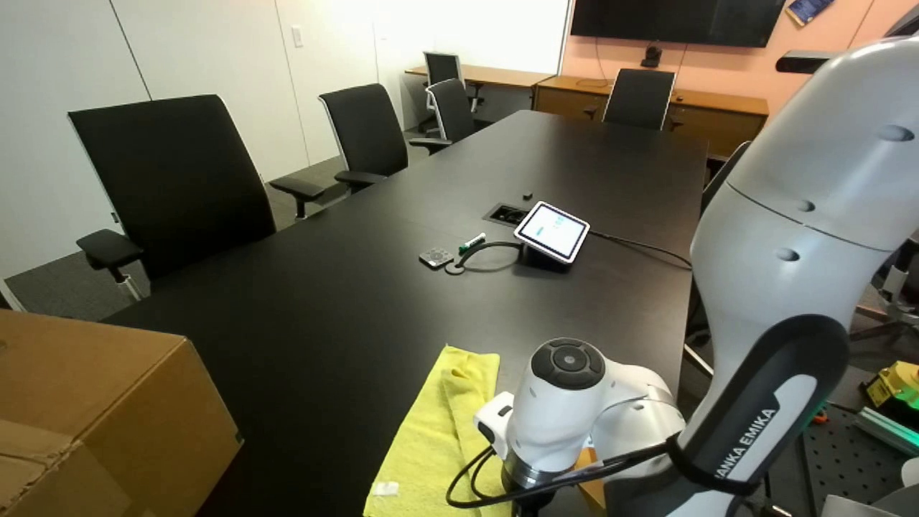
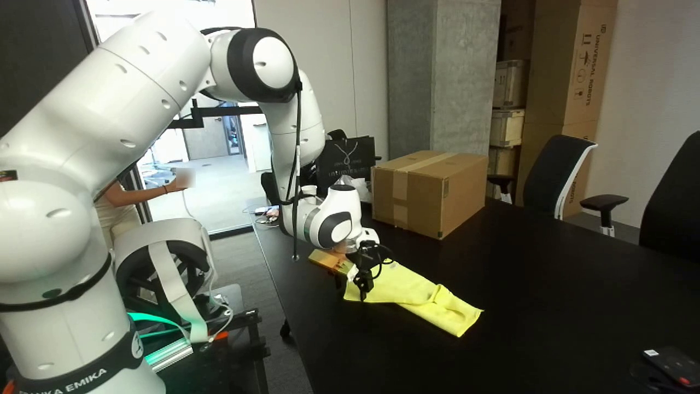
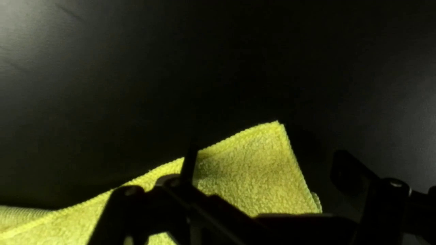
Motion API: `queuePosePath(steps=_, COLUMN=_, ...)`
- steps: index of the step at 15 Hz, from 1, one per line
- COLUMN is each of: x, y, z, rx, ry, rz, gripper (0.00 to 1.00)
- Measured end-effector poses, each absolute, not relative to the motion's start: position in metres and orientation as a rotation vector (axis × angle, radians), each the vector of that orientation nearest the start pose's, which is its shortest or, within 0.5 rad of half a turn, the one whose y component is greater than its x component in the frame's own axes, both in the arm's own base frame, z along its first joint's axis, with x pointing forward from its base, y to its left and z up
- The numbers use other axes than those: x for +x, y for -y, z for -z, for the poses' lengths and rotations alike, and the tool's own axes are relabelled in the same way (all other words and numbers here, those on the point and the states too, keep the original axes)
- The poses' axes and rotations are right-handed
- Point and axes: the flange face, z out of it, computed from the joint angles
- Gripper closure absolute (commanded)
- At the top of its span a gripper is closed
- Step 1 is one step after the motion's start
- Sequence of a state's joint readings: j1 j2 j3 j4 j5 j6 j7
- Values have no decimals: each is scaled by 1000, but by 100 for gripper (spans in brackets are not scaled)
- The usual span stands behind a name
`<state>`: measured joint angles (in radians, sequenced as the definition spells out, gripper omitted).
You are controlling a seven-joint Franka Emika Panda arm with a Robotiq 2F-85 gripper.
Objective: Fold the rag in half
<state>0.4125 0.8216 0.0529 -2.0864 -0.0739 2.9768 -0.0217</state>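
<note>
The yellow-green rag (image 1: 423, 438) lies on the dark table in a long, uneven shape, with overlapping layers and a raised crease towards one end. It also shows in an exterior view (image 2: 421, 295), running away from under the gripper. My gripper (image 2: 358, 284) points down at the rag's end near the table edge. In the wrist view my gripper (image 3: 267, 166) has its fingers wide apart. A corner of the rag (image 3: 259, 180) lies between them; the left finger overlaps the rag and the right finger is beside it, over bare table. Whether the fingertips touch the cloth I cannot tell.
A cardboard box (image 2: 421, 191) stands on the table near the rag. An orange-yellow block (image 2: 331, 261) lies beside the gripper. A tablet (image 1: 553, 231), a marker (image 1: 472, 243) and a small square device (image 1: 436, 258) are farther off. A remote (image 2: 678, 365) lies near a table corner.
</note>
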Motion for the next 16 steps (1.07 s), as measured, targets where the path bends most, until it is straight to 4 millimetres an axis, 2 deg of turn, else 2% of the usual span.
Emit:
queuePosePath(steps=8, x=498, y=-249, z=-25, rx=-3004, ry=814, rz=71, gripper=0)
queuePosePath(steps=9, x=499, y=-249, z=-25, rx=-3005, ry=814, rz=67, gripper=9)
queuePosePath(steps=10, x=499, y=-250, z=-25, rx=-3006, ry=815, rz=62, gripper=26)
queuePosePath(steps=16, x=503, y=-248, z=-26, rx=-3017, ry=816, rz=33, gripper=73)
